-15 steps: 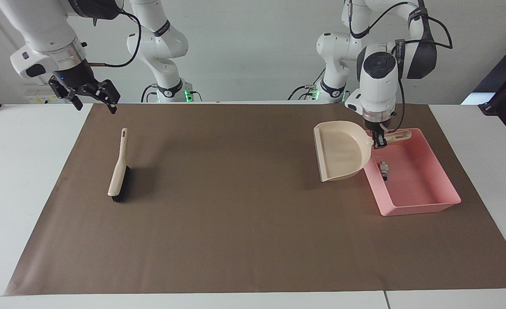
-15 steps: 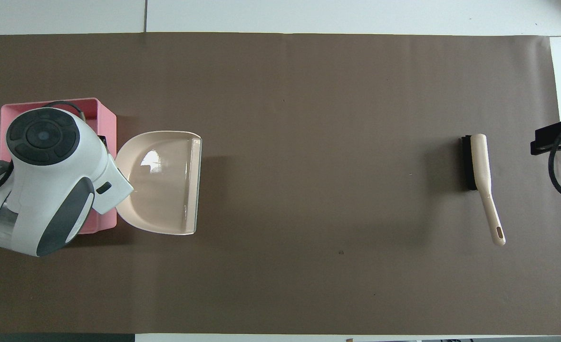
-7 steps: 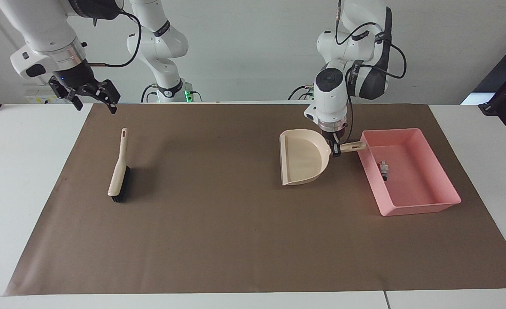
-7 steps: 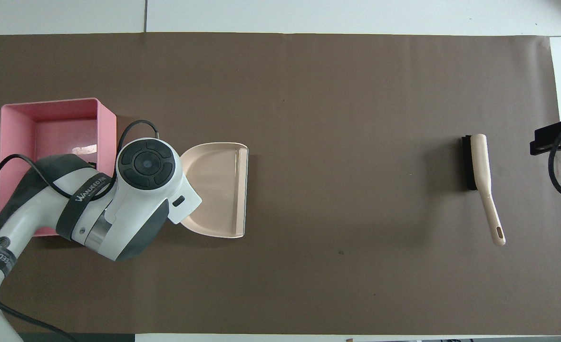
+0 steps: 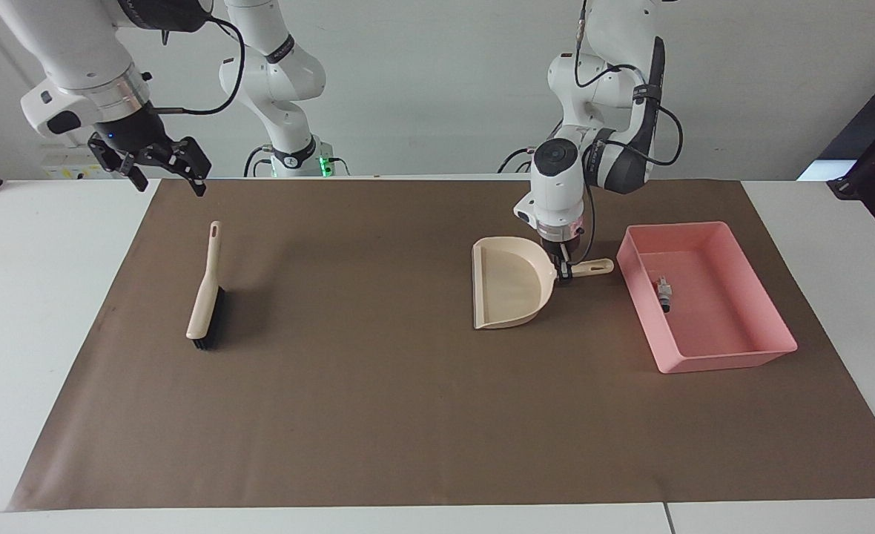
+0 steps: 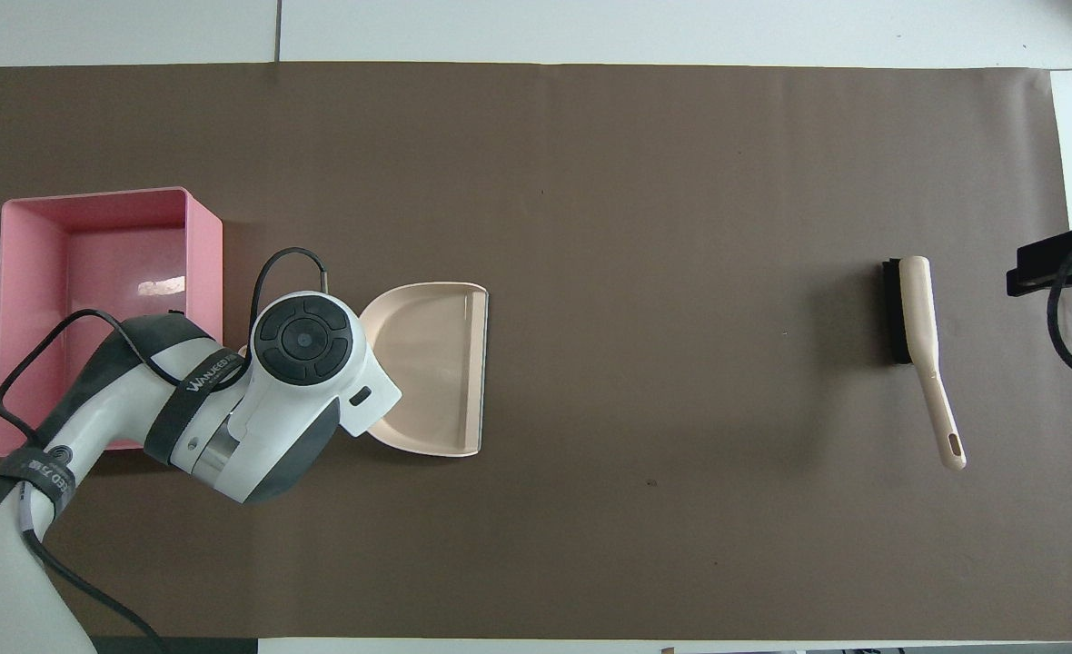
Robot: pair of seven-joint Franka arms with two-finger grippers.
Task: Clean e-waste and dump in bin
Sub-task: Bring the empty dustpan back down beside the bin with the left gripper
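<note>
A second ago the left end effector [image 5: 565, 273] held the beige dustpan [image 5: 508, 291] by its handle over the pink bin [image 5: 734, 348], the handle lying above the bin's wall. Since then the arm has carried the dustpan away from the bin toward the middle of the worktop and lowered it, so it now sits at about nine o'clock from the bin in the facing view, its handle tip near the bin's wall but apart from it. The arm has also moved partly off the bin, uncovering most of it in the overhead view.
</note>
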